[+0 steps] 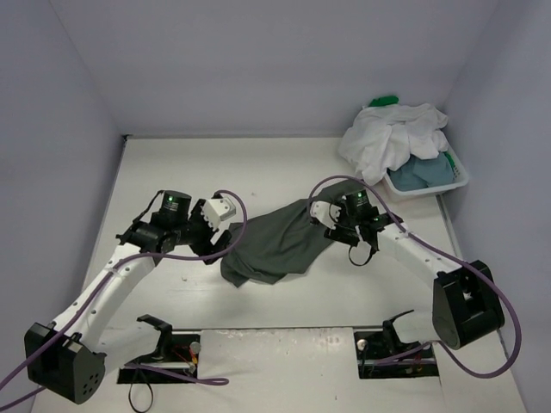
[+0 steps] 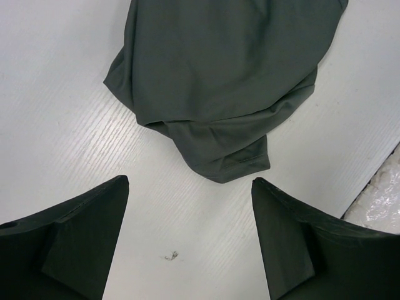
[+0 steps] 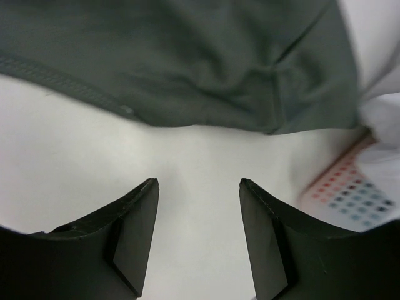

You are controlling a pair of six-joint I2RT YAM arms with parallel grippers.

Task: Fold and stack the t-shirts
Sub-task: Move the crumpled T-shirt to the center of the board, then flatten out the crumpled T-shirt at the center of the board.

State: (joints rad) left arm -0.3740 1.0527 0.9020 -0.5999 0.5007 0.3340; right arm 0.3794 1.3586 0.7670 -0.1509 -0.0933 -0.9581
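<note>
The dark grey t-shirt [image 1: 277, 245] lies bunched on the white table [image 1: 181, 172], near its centre and between the two arms. In the top view its long axis runs diagonally, from a rounded near-left end to a narrower far-right end. The left wrist view shows a folded lobe with a stitched edge at the near-left end of the garment [image 2: 225, 75], pointing toward the left gripper [image 2: 190, 182]. That gripper has its jaws spread wide over bare table, just short of the cloth. The right gripper [image 3: 199, 182] sits at the far-right end, jaws likewise apart. A hemmed edge of the shirt [image 3: 187, 69] crosses the view beyond its fingertips, not between them. Which end carries the collar cannot be determined, since the fabric is too crumpled. The white t-shirt [image 1: 387, 142], the green t-shirt [image 1: 383, 101] and the blue-grey t-shirt [image 1: 428, 172] are heaped in the basket [image 1: 459, 181] at the far-right corner, right beside the far-right end of the grey one.
</note>
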